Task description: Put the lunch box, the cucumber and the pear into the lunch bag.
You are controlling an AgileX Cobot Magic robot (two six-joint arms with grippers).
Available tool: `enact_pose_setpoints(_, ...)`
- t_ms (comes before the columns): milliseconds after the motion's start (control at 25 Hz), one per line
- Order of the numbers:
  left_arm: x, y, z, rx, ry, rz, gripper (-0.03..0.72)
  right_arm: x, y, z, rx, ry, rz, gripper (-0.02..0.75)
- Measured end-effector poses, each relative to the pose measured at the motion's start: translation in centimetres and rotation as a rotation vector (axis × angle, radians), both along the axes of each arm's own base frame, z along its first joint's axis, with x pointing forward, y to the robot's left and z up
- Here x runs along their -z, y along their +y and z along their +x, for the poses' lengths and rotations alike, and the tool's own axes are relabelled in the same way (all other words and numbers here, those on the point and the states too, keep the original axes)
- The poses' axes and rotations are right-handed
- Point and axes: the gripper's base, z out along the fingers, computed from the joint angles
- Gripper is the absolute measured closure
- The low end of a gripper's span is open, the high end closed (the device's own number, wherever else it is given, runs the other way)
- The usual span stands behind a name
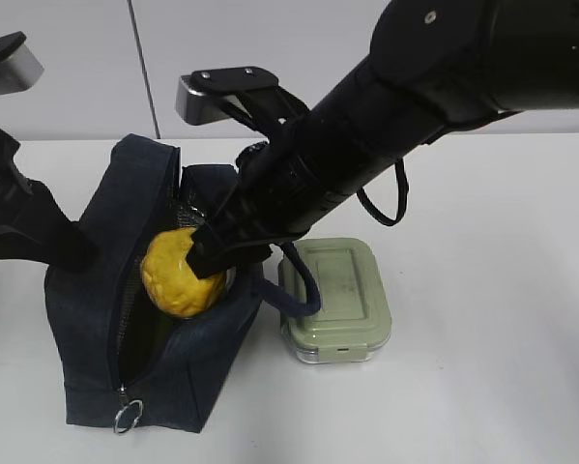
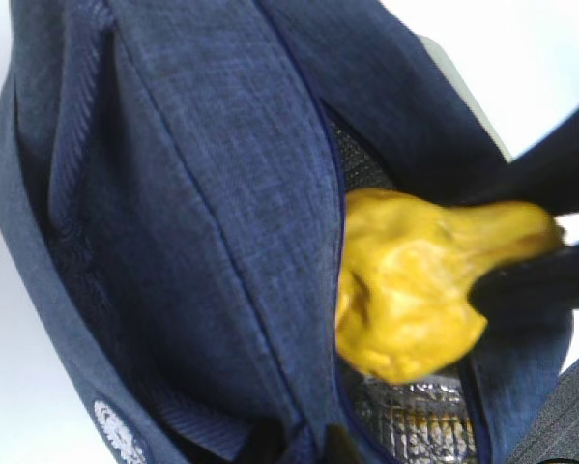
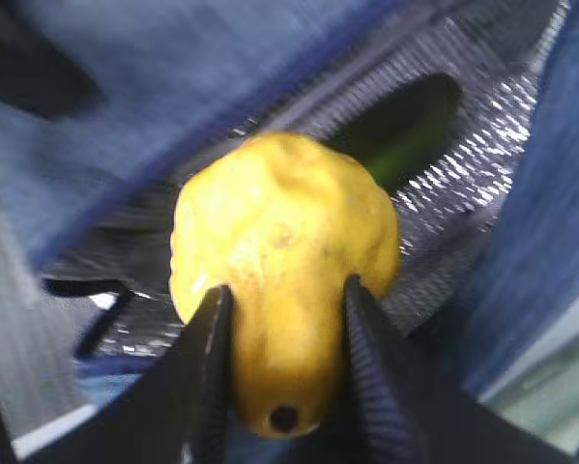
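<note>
Gripped between the two dark fingers (image 3: pixel 212 367) of the right gripper (image 3: pixel 284 362), the pear (image 3: pixel 284 290) fills the right wrist view, its stem pit facing the camera and its lumpy yellow body poised in the open mouth of the lunch bag (image 1: pixel 105 290). Behind the pear, deep within the bag's silver foil lining (image 3: pixel 482 164), lies the dark green cucumber (image 3: pixel 405 126). Seen from the exterior view, the right gripper (image 1: pixel 207 256) reaches across from the right of the bag and holds the pear (image 1: pixel 178 275) just above the unzipped opening, whose metal ring pull (image 1: pixel 128 418) hangs at the bag's near end. The left gripper (image 1: pixel 72 253) meets the bag's left wall; its fingers are closed, but whether they pinch the fabric cannot be told. From the left wrist view, the navy bag wall (image 2: pixel 173 213) stands beside the pear (image 2: pixel 415 290). Just to the right of the bag, on the white table (image 1: pixel 502 387), rests the lunch box (image 1: pixel 334 300) with its sage-green lid on, touching the bag's looped strap (image 1: pixel 294 295).
</note>
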Motion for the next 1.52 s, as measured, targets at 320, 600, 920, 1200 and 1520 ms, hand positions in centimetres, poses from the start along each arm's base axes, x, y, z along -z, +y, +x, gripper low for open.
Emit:
enact_pose_setpoints(320, 0.0, 0.0, 0.0, 0.000, 0.000, -0.001, 0.664, 1.5, 0.1, 0.5, 0.010, 0.014, -0.035, 0.383)
enact_pose_setpoints(600, 0.0, 0.0, 0.0, 0.000, 0.000, 0.000, 0.664, -0.8, -0.2, 0.6, 0.040, -0.016, 0.031, 0.150)
enact_pose_setpoints(920, 0.0, 0.0, 0.0, 0.000, 0.000, 0.000, 0.664, -2.9, -7.7, 1.3, 0.327, 0.057, 0.126, 0.201)
enact_pose_setpoints(1200, 0.0, 0.0, 0.0, 0.000, 0.000, 0.000, 0.664, 2.3, -13.9, 1.2, 0.551, 0.243, 0.197, 0.202)
enact_pose_setpoints(1520, 0.0, 0.0, 0.0, 0.002, 0.004, 0.000, 0.664, 8.2, -15.9, 3.0, 0.590, 0.437, 0.176, 0.202)
